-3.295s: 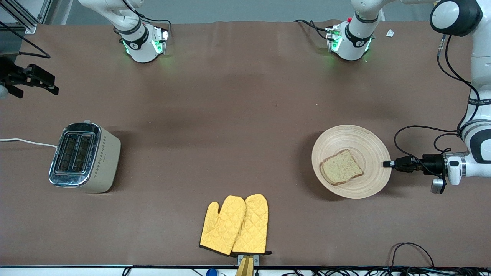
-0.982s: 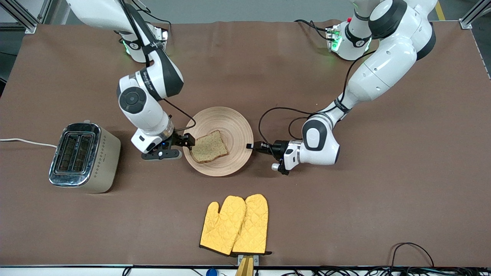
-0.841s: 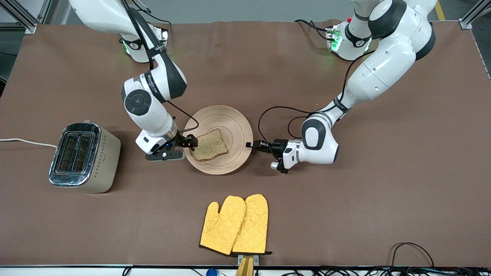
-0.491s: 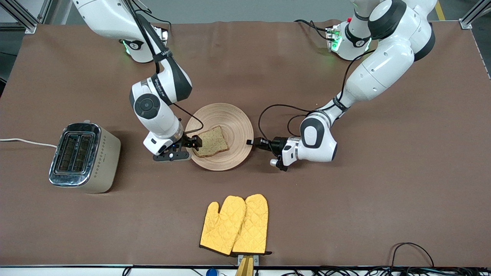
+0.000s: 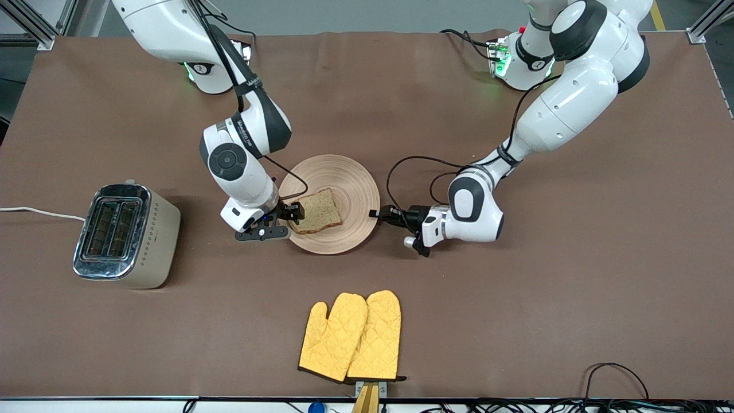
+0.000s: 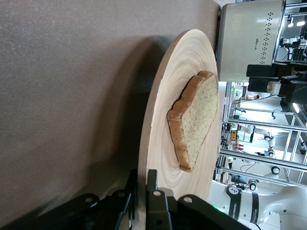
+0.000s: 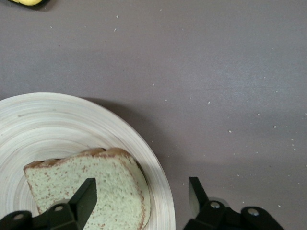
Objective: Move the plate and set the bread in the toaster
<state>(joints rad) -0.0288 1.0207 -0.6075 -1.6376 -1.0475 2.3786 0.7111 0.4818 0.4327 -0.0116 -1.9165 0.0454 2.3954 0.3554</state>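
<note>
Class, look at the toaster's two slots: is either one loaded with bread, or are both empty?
Both empty. The toaster shows two dark, open slots, while the bread lies on the plate.

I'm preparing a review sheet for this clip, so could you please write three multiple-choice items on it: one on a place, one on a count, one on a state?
1. Where is the bread slice?
A. in the toaster
B. on the wooden plate
C. on the oven mitts

2. How many yellow oven mitts lie on the table?
A. one
B. two
C. three

3. What is the left gripper doing?
A. clamping the plate's rim
B. holding the bread
C. hanging open over the toaster

Answers: 1 B, the slice lies on the wooden plate. 2 B, a pair lies side by side. 3 A, the left wrist view shows its fingers shut on the rim.
</note>
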